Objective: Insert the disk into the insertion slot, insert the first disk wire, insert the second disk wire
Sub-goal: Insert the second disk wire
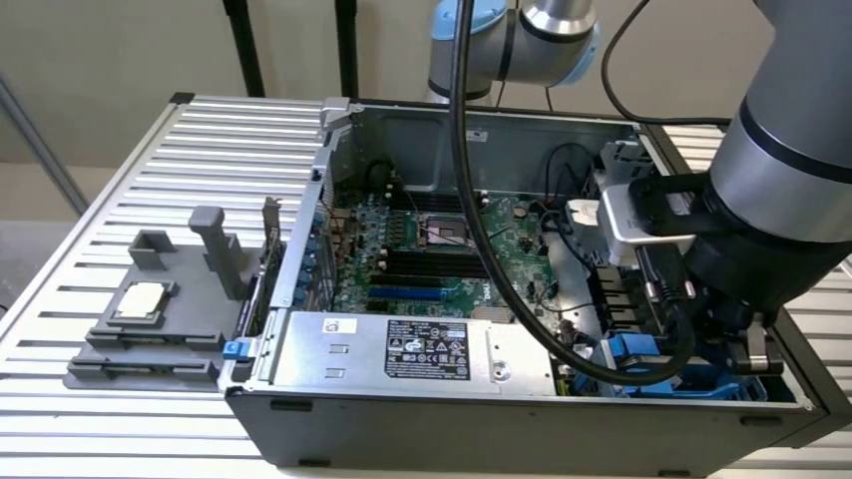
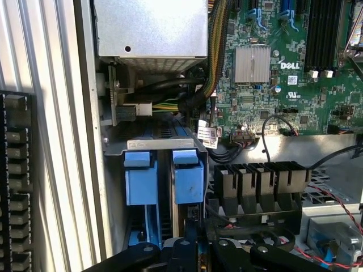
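The jaws hang at the insertion slot; whether they pinch anything I cannot tell; the disk sits in that slot; a skewed push may jam it or snag the cables; two blue carriers, one power-supply box.

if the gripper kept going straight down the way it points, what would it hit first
Most likely the blue disk carrier seated in the drive bay right under the gripper; depth is unclear, so it may already be touching it.
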Available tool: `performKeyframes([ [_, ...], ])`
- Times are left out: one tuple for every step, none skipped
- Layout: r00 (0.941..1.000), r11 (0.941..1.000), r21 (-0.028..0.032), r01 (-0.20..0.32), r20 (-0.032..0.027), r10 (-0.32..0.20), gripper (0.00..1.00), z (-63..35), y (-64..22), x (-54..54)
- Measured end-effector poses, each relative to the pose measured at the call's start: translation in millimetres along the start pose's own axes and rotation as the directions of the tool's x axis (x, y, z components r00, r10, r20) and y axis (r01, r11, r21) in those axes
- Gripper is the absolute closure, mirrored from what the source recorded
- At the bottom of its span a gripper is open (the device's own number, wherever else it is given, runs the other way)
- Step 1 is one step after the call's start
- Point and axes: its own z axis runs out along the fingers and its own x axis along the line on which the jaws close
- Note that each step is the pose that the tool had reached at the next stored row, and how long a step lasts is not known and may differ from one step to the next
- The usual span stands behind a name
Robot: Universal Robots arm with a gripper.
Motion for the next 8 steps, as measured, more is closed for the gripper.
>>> performKeyframes([
  [1.0000,1.0000,0.0000,0.000,-0.0002,0.000,0.84,0.0,0.0,-0.4],
  [1.0000,1.0000,0.0000,0.000,-0.0002,0.000,0.84,0.0,0.0,-0.8],
  [1.0000,1.0000,0.0000,0.000,-0.0002,0.000,0.84,0.0,0.1,-0.9],
  [1.0000,1.0000,0.0000,0.000,-0.0003,0.000,0.84,0.0,0.1,-0.9],
  [1.0000,1.0000,0.0000,0.000,-0.0002,0.000,0.84,0.0,0.1,-0.9],
  [1.0000,1.0000,0.0000,0.000,-0.0002,0.000,0.84,0.0,0.1,-0.9],
  [1.0000,1.0000,0.0000,0.000,-0.0001,0.000,0.84,0.0,0.1,-0.9],
  [1.0000,1.0000,0.0000,0.000,-0.0001,0.000,0.84,0.0,0.1,-0.9],
])
